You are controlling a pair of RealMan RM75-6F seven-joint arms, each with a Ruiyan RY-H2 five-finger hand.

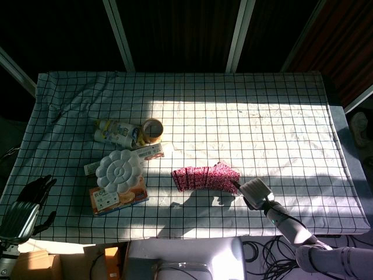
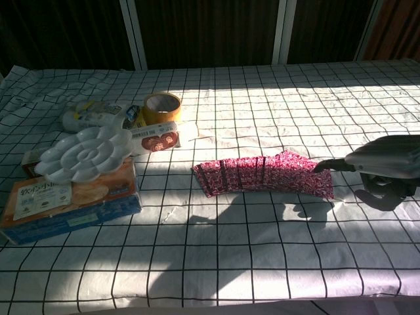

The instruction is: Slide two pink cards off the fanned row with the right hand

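A fanned row of pink patterned cards (image 1: 205, 177) (image 2: 266, 174) lies on the checked tablecloth near the table's front centre. My right hand (image 1: 254, 192) (image 2: 380, 167) sits at the right end of the row, a dark fingertip (image 2: 319, 167) reaching toward the end card's edge. Nothing shows in its grasp. Whether the fingertip touches the cards cannot be told. My left hand (image 1: 29, 195) hangs past the table's front left corner, its dark fingers apart and holding nothing; the chest view does not show it.
A white flower-shaped palette (image 1: 120, 168) (image 2: 84, 152) rests on an orange box (image 1: 119, 199) (image 2: 69, 200) at the left. Behind them lie a tape roll (image 1: 152, 129) (image 2: 161, 107), a bottle (image 1: 116, 133) (image 2: 88, 116) and a small flat packet (image 1: 150, 151) (image 2: 157, 139).
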